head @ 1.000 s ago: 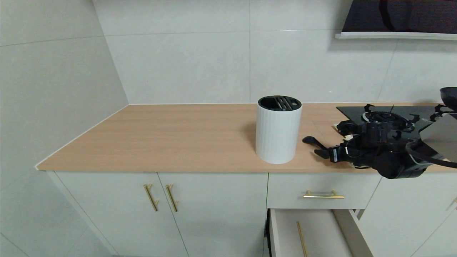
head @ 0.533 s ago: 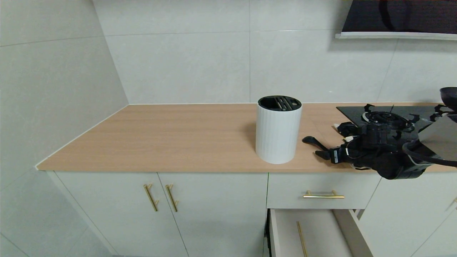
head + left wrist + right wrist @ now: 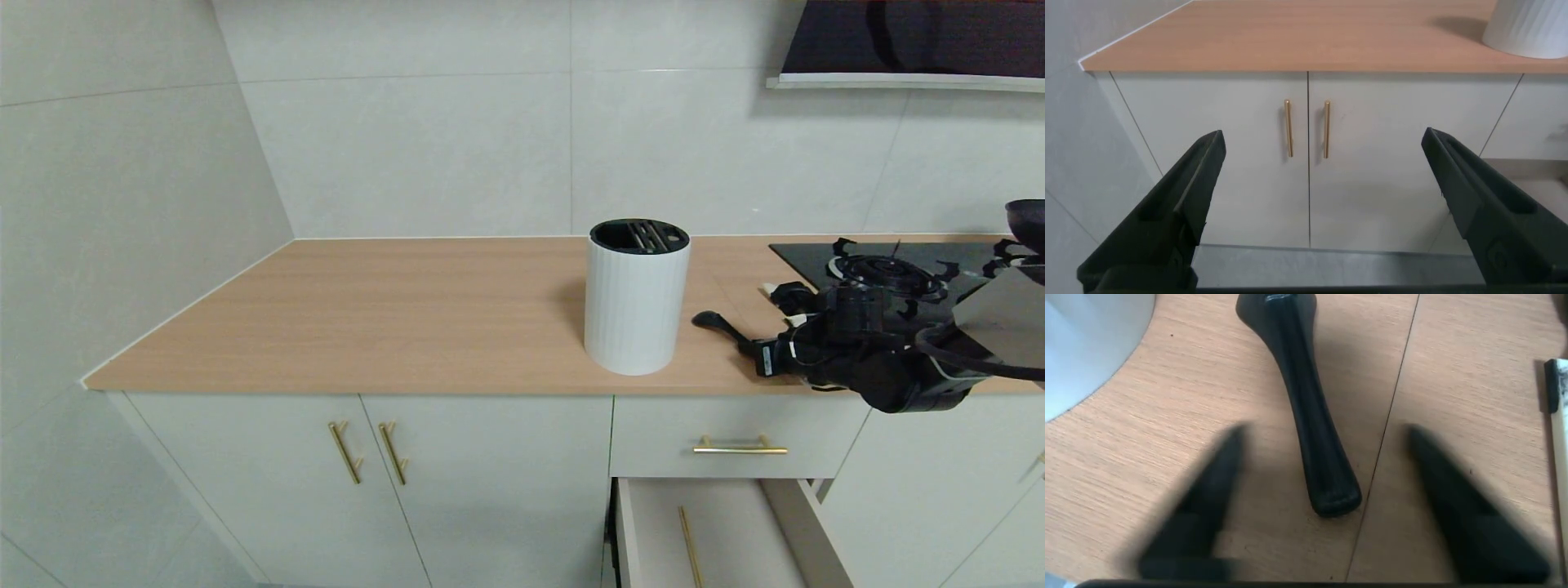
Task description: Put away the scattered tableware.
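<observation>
left gripper (image 3: pixel 1321 140) fingers spread wide, nothing between them. beside the white holder (image 3: pixel 636 306), the black handle (image 3: pixel 1306 416) lies flat on the counter (image 3: pixel 408 310), between the right gripper (image 3: pixel 1324 433) fingers, now closing. it looks rigid, light, smooth and likely slippery; best pinched across its narrow middle.

Left hand (image 3: pixel 1321 145) spread wide, right hand (image 3: pixel 1325 457) closing

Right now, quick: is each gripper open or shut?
Left gripper: open, empty.
Right gripper: closing, fingers astride the black handle, not touching it.
</observation>
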You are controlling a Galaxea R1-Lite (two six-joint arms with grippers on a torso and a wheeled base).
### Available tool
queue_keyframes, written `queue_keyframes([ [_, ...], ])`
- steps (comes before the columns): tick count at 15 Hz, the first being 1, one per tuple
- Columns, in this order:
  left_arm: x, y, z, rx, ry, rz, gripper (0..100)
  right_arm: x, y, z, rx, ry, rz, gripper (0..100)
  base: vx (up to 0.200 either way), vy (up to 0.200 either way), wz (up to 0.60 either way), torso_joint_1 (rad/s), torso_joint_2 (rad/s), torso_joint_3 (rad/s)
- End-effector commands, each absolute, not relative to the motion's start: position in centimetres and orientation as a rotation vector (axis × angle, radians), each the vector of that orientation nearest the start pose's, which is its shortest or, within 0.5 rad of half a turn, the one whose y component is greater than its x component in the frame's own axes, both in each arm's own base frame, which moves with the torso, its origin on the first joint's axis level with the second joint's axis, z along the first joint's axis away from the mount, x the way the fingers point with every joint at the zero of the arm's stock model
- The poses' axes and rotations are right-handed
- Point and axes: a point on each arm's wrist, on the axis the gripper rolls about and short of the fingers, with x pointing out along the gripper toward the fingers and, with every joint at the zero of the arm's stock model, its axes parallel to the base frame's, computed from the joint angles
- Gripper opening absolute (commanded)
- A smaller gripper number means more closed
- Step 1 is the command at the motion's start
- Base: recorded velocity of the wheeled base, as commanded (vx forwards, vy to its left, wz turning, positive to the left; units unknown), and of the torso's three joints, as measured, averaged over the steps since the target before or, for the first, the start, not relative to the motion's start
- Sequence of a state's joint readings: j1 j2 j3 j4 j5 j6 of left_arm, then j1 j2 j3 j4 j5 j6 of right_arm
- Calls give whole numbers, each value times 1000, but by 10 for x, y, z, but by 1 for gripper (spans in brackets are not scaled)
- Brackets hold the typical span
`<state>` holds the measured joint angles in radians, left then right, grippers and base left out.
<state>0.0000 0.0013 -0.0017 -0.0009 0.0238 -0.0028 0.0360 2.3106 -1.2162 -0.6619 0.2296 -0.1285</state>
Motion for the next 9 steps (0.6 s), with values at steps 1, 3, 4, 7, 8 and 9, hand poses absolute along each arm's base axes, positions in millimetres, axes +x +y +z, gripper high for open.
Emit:
queue_keyframes([
  [1, -23, 1, 76, -3, 0, 25, 100, 442, 21, 56, -84, 420, 289, 0, 0, 0, 0, 0, 0, 0],
  [3, -23, 1, 76, -3, -2, 25, 100, 442, 21, 58, -84, 416, 290, 0, 0, 0, 0, 0, 0, 0],
  [4, -23, 1, 76, -3, -2, 25, 100, 442, 21, 58, -84, 416, 289, 0, 0, 0, 0, 0, 0, 0],
  [7, -23, 1, 76, -3, -2, 25, 100, 442, 21, 67, -80, 414, 280, 0, 0, 0, 0, 0, 0, 0],
  [8, -23, 1, 76, -3, -2, 25, 100, 442, 21, 73, -74, 462, 265, 0, 0, 0, 0, 0, 0, 0],
  [9, -23, 1, 76, -3, -2, 25, 100, 437, 20, 85, -60, 529, 244, 0, 0, 0, 0, 0, 0, 0],
])
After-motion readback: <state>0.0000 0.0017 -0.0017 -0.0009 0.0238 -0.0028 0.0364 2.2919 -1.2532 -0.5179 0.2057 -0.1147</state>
